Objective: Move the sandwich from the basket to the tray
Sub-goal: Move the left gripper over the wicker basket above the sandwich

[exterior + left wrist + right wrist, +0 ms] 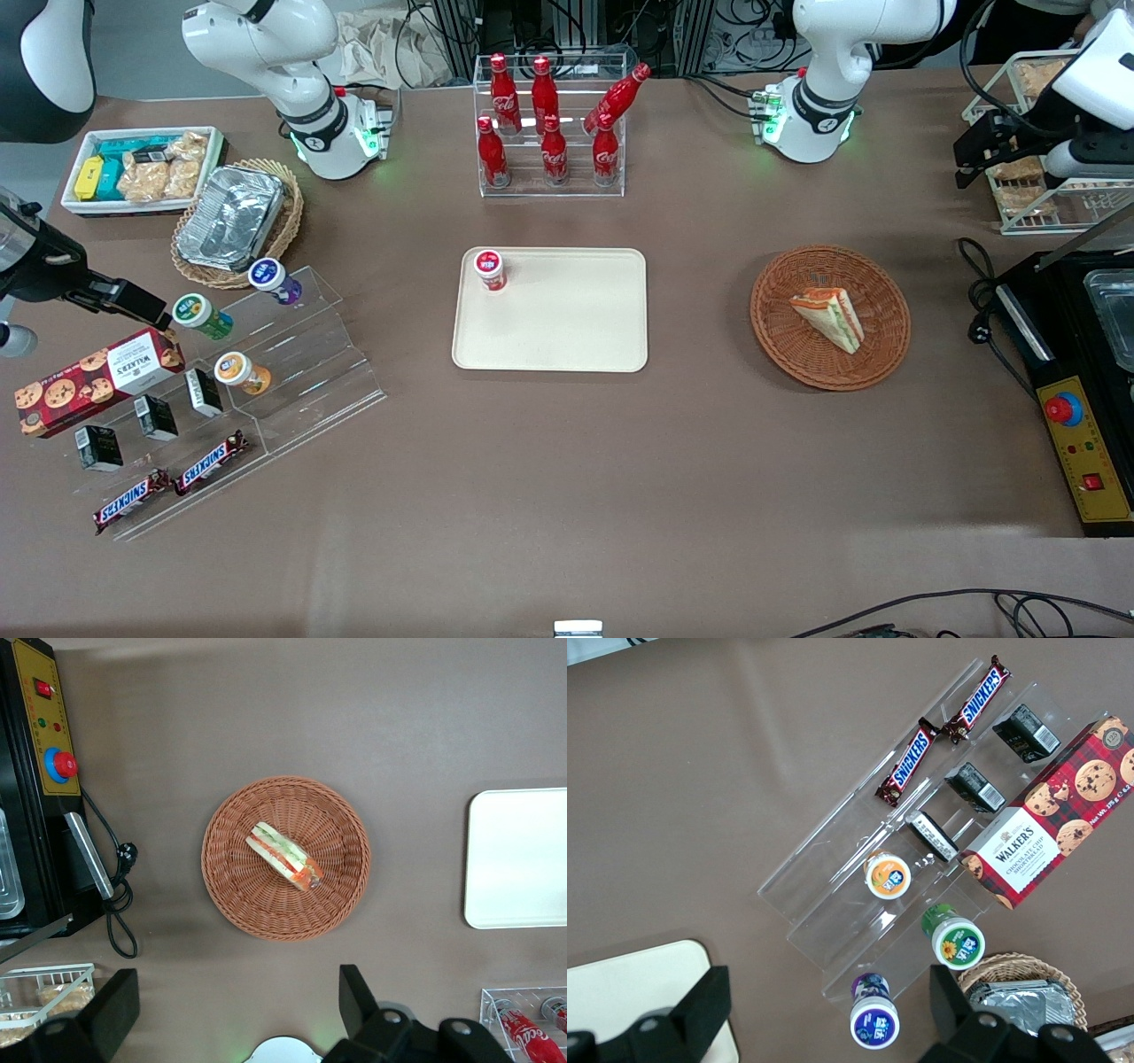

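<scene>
1. A clear stepped stand (239, 390) is sitting toward the parked arm's end of the table, holding small pots, dark packets and two chocolate bars, with a red biscuit box (97, 381) on it.
2. The tray (567, 328) is lying flat in the middle, a red-capped pot (489, 269) standing in one corner – the corner farther from the front camera.
3. A rack of red bottles (551, 133) is standing farther from the front camera than the tray.
4. The basket (780, 319) is resting toward the working arm's end, well apart from the tray.
5. The sandwich (829, 317) is lying in the basket.
6. The gripper (239, 1010) is hovering high above the table near the basket – its fingers (354, 997) are spread wide, holding nothing.
</scene>
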You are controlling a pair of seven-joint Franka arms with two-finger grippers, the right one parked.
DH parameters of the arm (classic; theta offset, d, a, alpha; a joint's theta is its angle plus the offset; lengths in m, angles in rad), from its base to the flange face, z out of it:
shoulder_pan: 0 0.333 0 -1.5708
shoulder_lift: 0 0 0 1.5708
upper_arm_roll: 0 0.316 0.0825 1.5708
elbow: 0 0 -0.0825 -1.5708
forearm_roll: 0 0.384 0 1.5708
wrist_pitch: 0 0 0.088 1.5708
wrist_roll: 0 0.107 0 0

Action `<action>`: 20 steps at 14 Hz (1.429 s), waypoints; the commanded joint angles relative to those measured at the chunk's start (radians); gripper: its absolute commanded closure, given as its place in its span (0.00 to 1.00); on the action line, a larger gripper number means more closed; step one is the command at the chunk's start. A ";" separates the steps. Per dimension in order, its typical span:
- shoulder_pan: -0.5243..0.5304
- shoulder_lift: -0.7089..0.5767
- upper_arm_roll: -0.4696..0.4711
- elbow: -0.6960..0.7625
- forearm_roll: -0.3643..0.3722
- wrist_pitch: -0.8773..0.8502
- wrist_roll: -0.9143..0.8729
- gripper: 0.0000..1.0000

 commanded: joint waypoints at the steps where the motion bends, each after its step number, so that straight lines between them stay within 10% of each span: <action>1: -0.004 0.000 0.002 0.015 -0.008 -0.019 -0.012 0.00; 12: -0.003 -0.175 0.005 -0.253 0.013 0.034 -0.051 0.01; 20: -0.003 -0.204 -0.026 -0.545 0.036 0.334 -0.481 0.01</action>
